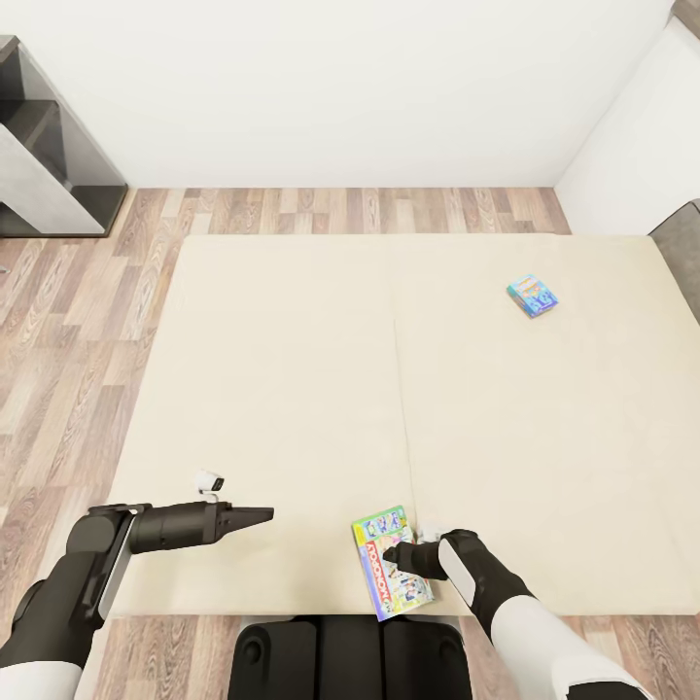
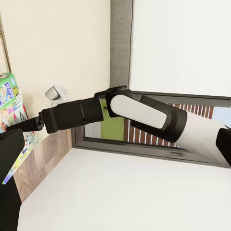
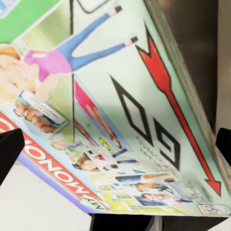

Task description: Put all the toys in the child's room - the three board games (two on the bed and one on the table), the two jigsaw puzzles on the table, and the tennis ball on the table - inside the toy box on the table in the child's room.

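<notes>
At the near edge of the low, wide bed with the plain beige two-part mattress (image 1: 292,389), the right hand (image 1: 392,555) is reaching over a flat green-lidded Monopoly board game box (image 1: 389,574) that is lying beside the mattress seam. In the right wrist view the box's lid (image 3: 120,120), printed with a red arrow and a red name band, is sitting between two dark fingertips (image 3: 9,149) spread wide apart at its sides, with no clear contact showing. To its left, the left hand (image 1: 264,515) is hanging just above the mattress, pointing toward the box but well apart from it; whether its fingers are spread or pressed together I cannot tell. Farther off, toward the bed's far right corner, a small blue board game box (image 1: 533,295) is lying flat on the mattress. Beyond the bed, wood-plank floor (image 1: 331,209) is running up to a white wall.
</notes>
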`<state>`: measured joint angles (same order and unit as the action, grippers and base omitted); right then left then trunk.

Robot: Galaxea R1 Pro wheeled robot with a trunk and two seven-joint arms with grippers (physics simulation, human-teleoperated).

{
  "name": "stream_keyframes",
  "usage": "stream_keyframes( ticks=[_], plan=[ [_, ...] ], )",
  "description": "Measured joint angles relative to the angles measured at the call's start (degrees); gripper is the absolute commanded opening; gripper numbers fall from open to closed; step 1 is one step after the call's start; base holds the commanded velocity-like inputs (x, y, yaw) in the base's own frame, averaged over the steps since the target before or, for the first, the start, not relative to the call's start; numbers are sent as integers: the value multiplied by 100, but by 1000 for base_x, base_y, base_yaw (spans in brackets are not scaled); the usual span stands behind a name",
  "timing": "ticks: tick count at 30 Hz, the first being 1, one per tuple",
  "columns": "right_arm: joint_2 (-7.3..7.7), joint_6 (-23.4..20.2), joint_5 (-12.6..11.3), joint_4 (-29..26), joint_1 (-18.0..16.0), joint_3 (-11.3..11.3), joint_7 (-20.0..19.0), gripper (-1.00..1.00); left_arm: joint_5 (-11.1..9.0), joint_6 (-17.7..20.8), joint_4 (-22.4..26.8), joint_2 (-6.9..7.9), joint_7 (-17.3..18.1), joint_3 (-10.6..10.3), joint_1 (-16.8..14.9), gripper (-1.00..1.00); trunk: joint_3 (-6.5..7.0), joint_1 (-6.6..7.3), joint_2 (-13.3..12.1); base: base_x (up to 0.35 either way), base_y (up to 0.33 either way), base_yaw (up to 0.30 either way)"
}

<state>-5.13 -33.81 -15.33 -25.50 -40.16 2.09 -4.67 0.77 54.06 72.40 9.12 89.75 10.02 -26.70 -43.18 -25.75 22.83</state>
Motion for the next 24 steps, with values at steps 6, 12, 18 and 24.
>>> stream_keyframes(
  ticks=[6, 12, 18, 24],
  plan=[
    [-7, 4, 8, 0, 0, -1, 0, 100, 2, 1, 0, 1, 0, 0, 0, 100, 0, 0, 0, 0, 10, 0],
    [-9, 7, 10, 0, 0, -1, 6, 100, 2, 1, 0, 1, 0, 0, 1, 100, 0, 0, 0, 0, 6, 0],
    [-17, 13, 9, 0, 0, 0, 8, 100, 2, 1, 0, 1, 0, 0, 1, 100, 0, 0, 0, 0, 115, 0],
    [-30, 14, 10, 0, 0, 0, 9, 100, 2, 1, 0, 1, 0, 0, 0, 100, 0, 0, 0, 0, 47, 0]
  ],
)
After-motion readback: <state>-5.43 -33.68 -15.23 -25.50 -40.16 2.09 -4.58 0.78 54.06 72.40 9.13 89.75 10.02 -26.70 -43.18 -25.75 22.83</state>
